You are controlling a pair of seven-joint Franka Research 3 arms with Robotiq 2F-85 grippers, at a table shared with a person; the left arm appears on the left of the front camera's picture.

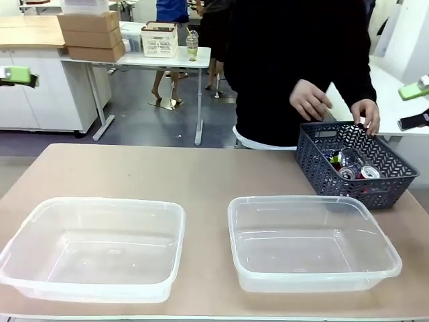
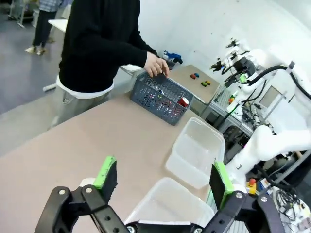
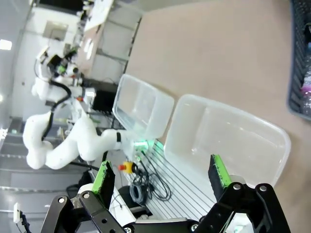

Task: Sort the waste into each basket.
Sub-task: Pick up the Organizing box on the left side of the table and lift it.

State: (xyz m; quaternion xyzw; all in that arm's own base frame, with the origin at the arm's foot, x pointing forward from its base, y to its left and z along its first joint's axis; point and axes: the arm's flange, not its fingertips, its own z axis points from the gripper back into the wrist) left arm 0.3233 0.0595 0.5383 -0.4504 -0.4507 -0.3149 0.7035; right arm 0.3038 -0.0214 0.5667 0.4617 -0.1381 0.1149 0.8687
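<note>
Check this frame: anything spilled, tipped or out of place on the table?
Nothing stands out. The left tub and right tub sit upright and empty; the cans lie inside the grey basket, with a person's hand at its far rim.
</note>
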